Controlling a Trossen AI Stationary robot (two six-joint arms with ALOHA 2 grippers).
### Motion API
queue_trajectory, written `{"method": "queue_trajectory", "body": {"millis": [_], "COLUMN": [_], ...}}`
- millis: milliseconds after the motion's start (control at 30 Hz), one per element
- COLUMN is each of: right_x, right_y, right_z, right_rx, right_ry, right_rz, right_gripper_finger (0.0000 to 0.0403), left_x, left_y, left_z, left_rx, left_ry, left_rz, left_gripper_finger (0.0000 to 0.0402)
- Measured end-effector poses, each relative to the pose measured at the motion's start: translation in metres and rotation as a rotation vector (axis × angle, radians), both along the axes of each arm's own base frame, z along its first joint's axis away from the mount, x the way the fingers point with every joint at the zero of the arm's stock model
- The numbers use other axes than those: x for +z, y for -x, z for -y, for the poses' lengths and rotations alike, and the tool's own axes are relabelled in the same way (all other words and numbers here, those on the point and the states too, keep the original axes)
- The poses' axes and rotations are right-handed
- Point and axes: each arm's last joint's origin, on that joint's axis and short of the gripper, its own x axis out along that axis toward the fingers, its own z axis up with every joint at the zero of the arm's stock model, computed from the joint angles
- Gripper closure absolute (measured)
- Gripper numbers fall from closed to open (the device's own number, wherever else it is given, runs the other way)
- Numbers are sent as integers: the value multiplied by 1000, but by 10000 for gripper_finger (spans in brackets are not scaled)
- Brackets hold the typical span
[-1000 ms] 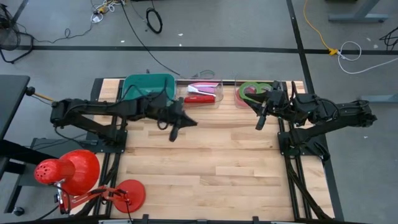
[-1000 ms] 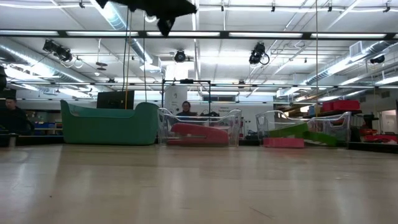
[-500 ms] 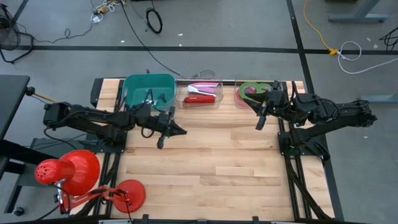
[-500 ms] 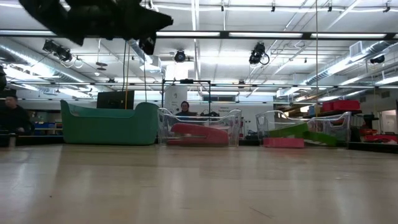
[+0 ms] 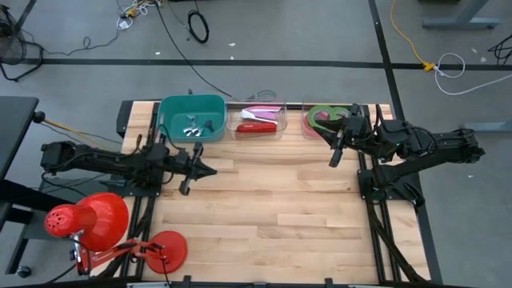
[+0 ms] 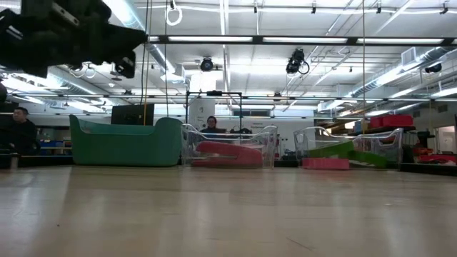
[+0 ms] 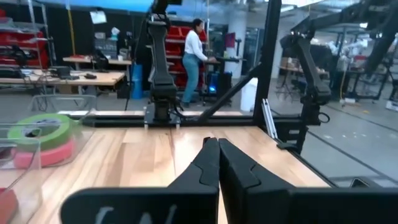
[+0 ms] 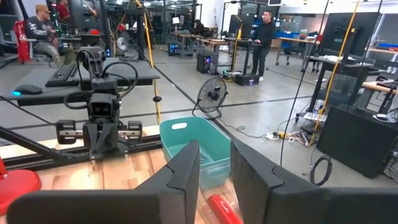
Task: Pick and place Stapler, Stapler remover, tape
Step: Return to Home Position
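Note:
Along the table's far edge stand a teal bin (image 5: 190, 118) with the stapler remover (image 5: 193, 126) lying in it, a clear tray with the red stapler (image 5: 258, 126), and a clear tray with the tape (image 5: 323, 117): a green roll over a pink one (image 7: 43, 152). My left gripper (image 5: 213, 170) is shut and holds nothing. It hovers level over the table's left part, in front of the teal bin. My right gripper (image 5: 336, 150) hovers beside the tape tray, open, with nothing between its fingers (image 8: 214, 165).
A red desk lamp (image 5: 88, 220) with its round base (image 5: 164, 248) stands at the near left corner. The wooden top (image 5: 272, 208) lies bare in the middle and near side. People stand in the room beyond the table.
My left gripper has drawn back toward the table's left edge and come down, tipping from a downward slant to about level. Its fingers stay shut. The teal bin, covered by the arm before, now shows in full from above.

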Motion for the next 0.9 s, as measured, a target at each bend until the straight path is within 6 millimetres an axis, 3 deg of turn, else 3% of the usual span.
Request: {"method": "queue_trajectory", "body": {"millis": [300, 900], "right_x": [0, 0], "right_y": [0, 0], "right_z": [0, 0], "right_rx": [0, 0], "right_ry": [0, 0], "right_rz": [1, 1], "right_gripper_finger": [312, 312], "left_x": [-6, -12], "left_y": [21, 38], "left_z": [6, 13], "left_rx": [13, -10], "left_ry": [4, -17], "left_rz": [85, 3], "left_gripper_finger": [401, 401]}}
